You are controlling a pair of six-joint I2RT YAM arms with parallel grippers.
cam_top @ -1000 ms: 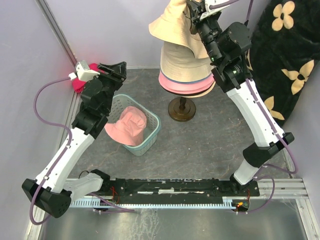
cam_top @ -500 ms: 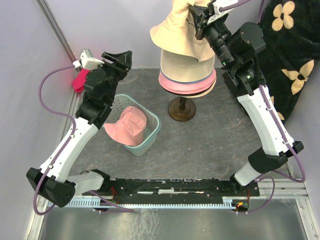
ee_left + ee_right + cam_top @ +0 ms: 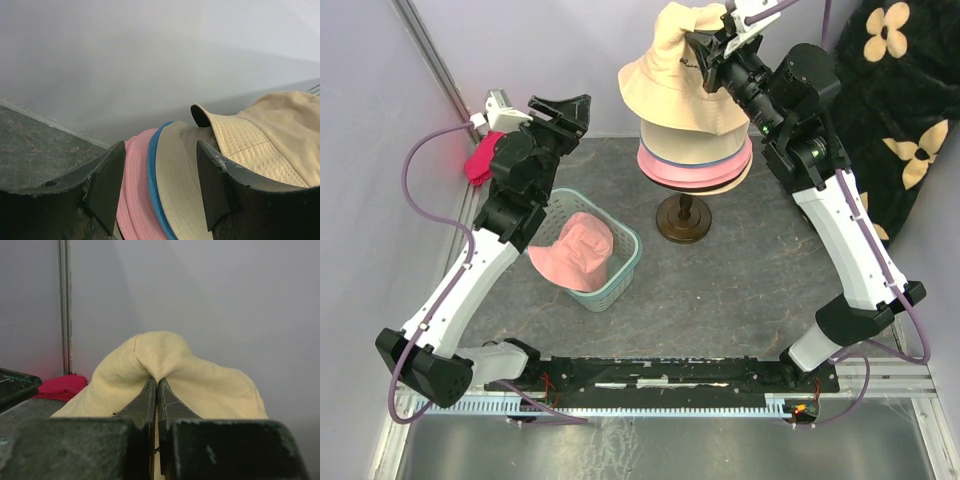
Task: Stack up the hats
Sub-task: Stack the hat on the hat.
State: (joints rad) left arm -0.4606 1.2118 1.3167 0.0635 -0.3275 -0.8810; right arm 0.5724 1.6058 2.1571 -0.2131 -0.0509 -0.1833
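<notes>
My right gripper (image 3: 705, 45) (image 3: 156, 385) is shut on a pinch of the crown of a beige hat (image 3: 670, 75) (image 3: 200, 380). That hat hangs tilted over a stack of hats (image 3: 692, 150) on a stand: pink brims (image 3: 135, 190) lowest, then a blue edge (image 3: 154, 165), then a beige hat (image 3: 182, 190). Another pink hat (image 3: 578, 252) lies in a basket (image 3: 625, 262). My left gripper (image 3: 570, 108) (image 3: 160, 187) is open and empty, raised left of the stack and facing it.
The stack's dark round stand base (image 3: 684, 220) sits on the grey mat. A magenta cloth bundle (image 3: 478, 160) (image 3: 62, 386) lies in the far left corner. A black flowered fabric (image 3: 900, 110) covers the right side. Walls close in the back and left.
The left arm has risen and swung its open gripper toward the stack. The right gripper has shifted slightly and brought the beige hat a little lower over the stack.
</notes>
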